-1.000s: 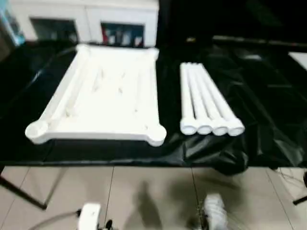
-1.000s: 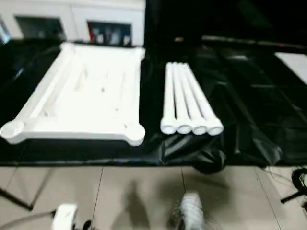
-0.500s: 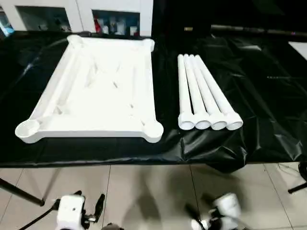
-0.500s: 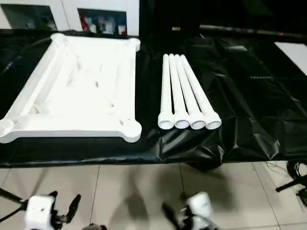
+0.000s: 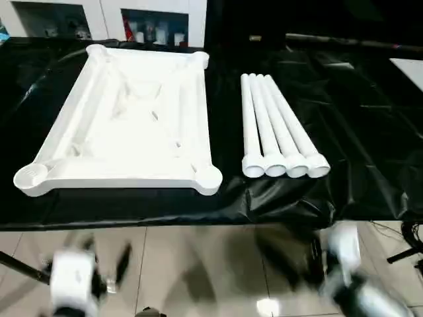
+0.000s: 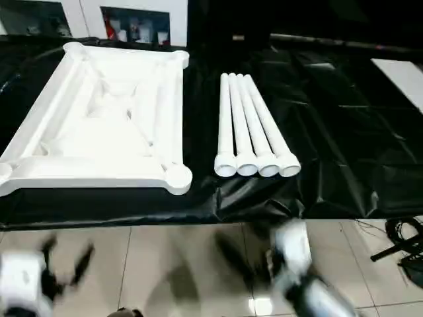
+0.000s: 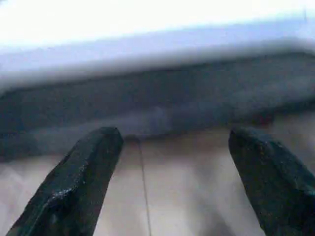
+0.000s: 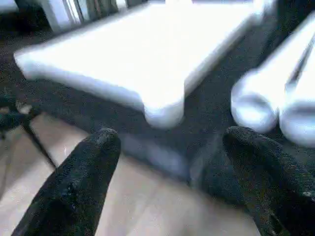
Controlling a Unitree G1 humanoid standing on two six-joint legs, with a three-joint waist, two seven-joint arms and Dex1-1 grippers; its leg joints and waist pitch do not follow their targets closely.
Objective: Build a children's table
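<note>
A: Tabletop first: where does it lie?

B: The white plastic rectangular tabletop (image 5: pixel 129 122) lies ribbed side up on the worktop draped in black plastic sheeting (image 5: pixel 357 125), a round socket at each corner. The near right socket (image 5: pixel 207 177) sits close to the worktop's front edge.

A: And the legs?

B: Four long white tubular legs (image 5: pixel 274 125) lie side by side, touching one another, just to the right of the top, their flared ends toward the robot.

A: The claws?

B: Both are low, over the tiled floor (image 5: pixel 198 264) in front of the worktop. The left claw (image 7: pixel 172 167) has its black fingers spread wide with nothing between them; the right claw (image 8: pixel 172 167) is the same, spread and empty, facing the near right socket and the leg ends.

A: So how should the first step go?

B: I'd judge a leg must be picked first. The right claw is nearer, so take the outermost leg, gripping across the tube a little behind the flare so it doesn't roll into its neighbours, then lift clear before turning it upright toward a socket.
</note>
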